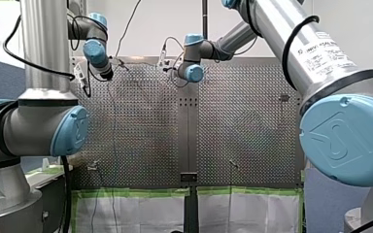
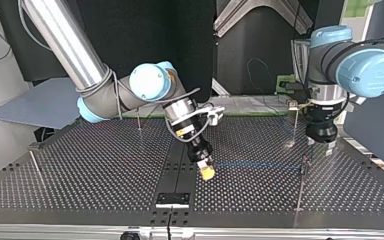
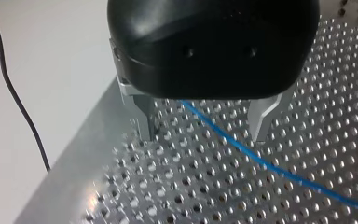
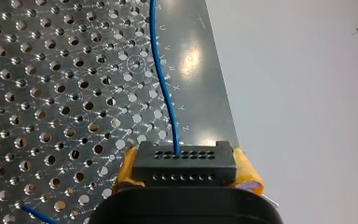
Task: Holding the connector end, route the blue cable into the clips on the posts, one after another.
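Observation:
My right gripper [image 4: 185, 161] is shut on the black connector [image 4: 184, 171], its yellow pads [image 4: 127, 169] pressed to both sides. The blue cable [image 4: 164, 88] leaves the connector's face and runs ahead over the perforated plate. In the top view this gripper [image 2: 206, 170] hangs low over the table's middle, and the cable [image 2: 260, 164] stretches toward the view's right. My left gripper [image 3: 204, 129] is open, its metal fingers [image 3: 145, 116] spread just above the plate with the blue cable [image 3: 242, 150] lying loose between and under them. It hovers at the top view's right [image 2: 321, 142].
Thin posts with clips stand on the table: one near my left gripper [image 2: 296, 120], one in front of it [image 2: 302, 182], others at the top view's left [image 2: 138, 120] [image 2: 34, 161]. A black bracket [image 2: 172, 199] sits at the table's near edge.

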